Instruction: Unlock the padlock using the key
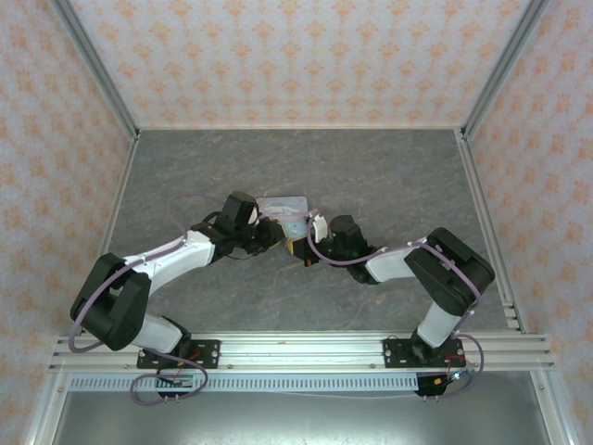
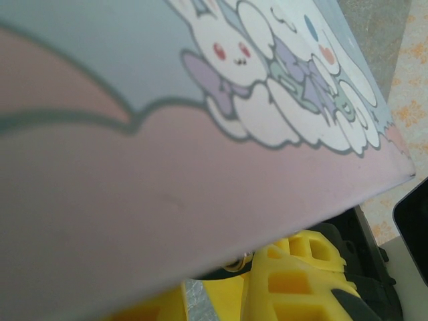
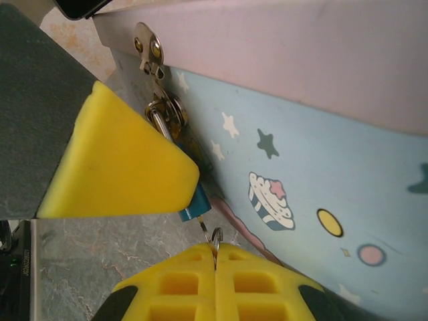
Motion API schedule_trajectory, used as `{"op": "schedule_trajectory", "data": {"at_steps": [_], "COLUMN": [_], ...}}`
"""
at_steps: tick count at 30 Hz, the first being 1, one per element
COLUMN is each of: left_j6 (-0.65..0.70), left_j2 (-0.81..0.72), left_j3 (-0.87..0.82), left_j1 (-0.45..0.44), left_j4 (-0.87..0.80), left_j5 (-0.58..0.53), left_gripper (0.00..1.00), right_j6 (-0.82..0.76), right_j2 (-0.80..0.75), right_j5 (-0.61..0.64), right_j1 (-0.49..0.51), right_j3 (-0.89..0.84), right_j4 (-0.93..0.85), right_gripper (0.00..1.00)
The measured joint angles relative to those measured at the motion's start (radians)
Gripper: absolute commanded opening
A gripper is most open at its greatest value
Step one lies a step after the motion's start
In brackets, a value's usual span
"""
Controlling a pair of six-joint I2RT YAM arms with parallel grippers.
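table [image 1: 389, 176] — grey stone pattern | on it: cartoon tin [image 1: 281, 205], mid-table

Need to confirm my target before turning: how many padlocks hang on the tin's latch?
1. A tiny teal-blue padlock hangs from the silver metal hasp on the light-blue cartoon-printed tin, partly behind a yellow claw finger; others could be hidden.

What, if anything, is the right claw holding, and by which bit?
The key, by its ring end, in the shut right claw; its tip meets the padlock.
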Motion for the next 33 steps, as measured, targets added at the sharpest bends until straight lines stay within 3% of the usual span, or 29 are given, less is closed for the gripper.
{"op": "schedule_trajectory", "data": {"at_steps": [18, 29, 33], "left_j6": [0.000, -0.006, -0.004], "left_j2": [0.134, 0.191, 0.180], "left_j3": [-0.019, -0.035, -0.039], "left_j1": [-0.015, -0.026, -0.025], "left_j4": [0.127, 0.195, 0.188], "left_j5": [0.006, -0.003, -0.026], "left_gripper": [0.17, 0.45, 0.51], "right_j6": [0.091, 0.182, 0.195], "right_j2": [0.077, 0.130, 0.130], "right_j5": [0.045, 0.061, 0.061], "right_j1": [-0.006, 0.002, 0.005], "right_j3": [-0.040, -0.084, -0.087], "right_j4": [0.056, 0.183, 0.195], "right_gripper": [0.00, 0.00, 0.00]}}
